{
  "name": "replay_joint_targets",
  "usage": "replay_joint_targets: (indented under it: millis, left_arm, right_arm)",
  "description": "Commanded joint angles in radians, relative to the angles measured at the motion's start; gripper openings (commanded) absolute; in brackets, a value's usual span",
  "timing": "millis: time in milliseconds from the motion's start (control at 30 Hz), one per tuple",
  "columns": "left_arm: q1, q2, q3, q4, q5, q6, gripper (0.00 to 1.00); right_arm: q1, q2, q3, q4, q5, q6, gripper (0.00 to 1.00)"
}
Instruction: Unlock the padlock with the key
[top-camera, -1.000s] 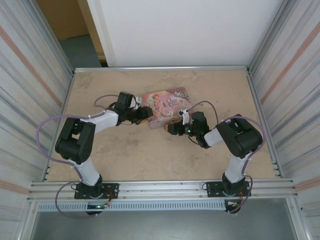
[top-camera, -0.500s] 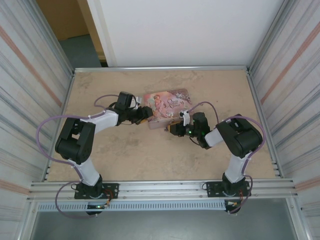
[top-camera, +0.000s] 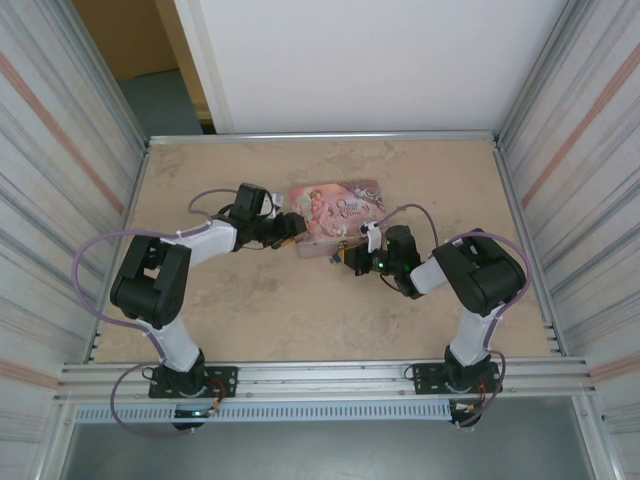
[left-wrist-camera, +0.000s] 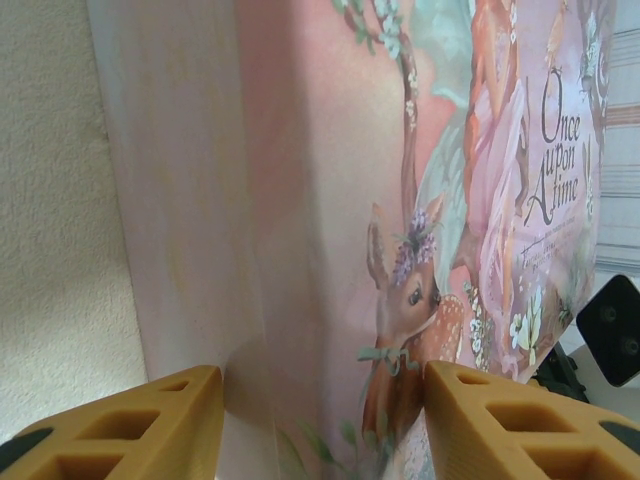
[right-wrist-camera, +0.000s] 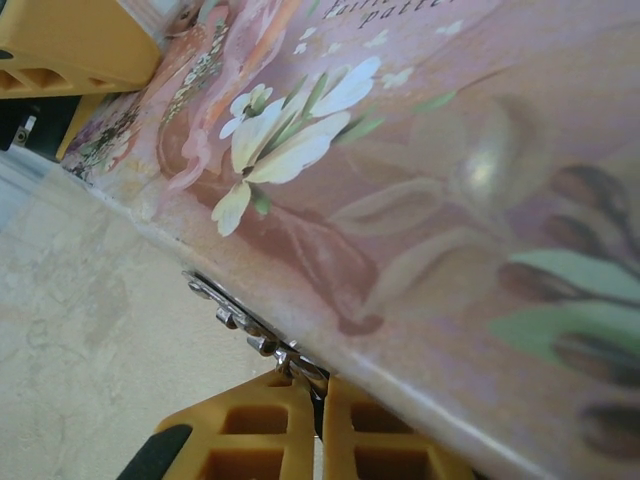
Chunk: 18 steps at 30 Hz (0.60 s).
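Pink storybook tin (top-camera: 335, 208) lies flat on the tan bench (top-camera: 250, 320), its near-left end at the left claw (top-camera: 294, 237) and its near edge against the right claw (top-camera: 347, 257). Lid art shows a deer (left-wrist-camera: 405, 290) and white flowers (right-wrist-camera: 290, 130). Ribbed metal walls (top-camera: 60, 150) stand well outside both claws.

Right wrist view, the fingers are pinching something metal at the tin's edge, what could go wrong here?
The right gripper pinches only the tip of the silvery metal piece, so it may slip out. The left gripper straddles the pink tin, contact unclear; the tin may slide if pulled.

Pink floral tin (left-wrist-camera: 300, 200), orange left claw (left-wrist-camera: 322, 425)
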Motion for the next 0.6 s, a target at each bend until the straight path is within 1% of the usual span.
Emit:
replay_joint_targets:
  millis: [0, 200, 433, 567]
  left_arm:
    - [-0.026, 0.012, -0.030, -0.044, -0.030, 0.004, 0.53]
    - [-0.028, 0.009, -0.052, -0.042, -0.040, -0.001, 0.53]
    - [-0.029, 0.003, -0.105, 0.004, -0.054, -0.036, 0.53]
    - [-0.035, 0.000, -0.121, 0.003, -0.065, -0.039, 0.53]
  right_arm:
    - [0.013, -0.037, -0.009, 0.042, -0.011, -0.005, 0.00]
    - [0.010, -0.060, -0.032, 0.054, 0.032, 0.037, 0.00]
    - [-0.003, -0.077, -0.055, 0.089, 0.055, 0.124, 0.00]
    - [-0.015, -0.080, -0.070, 0.101, 0.075, 0.172, 0.00]
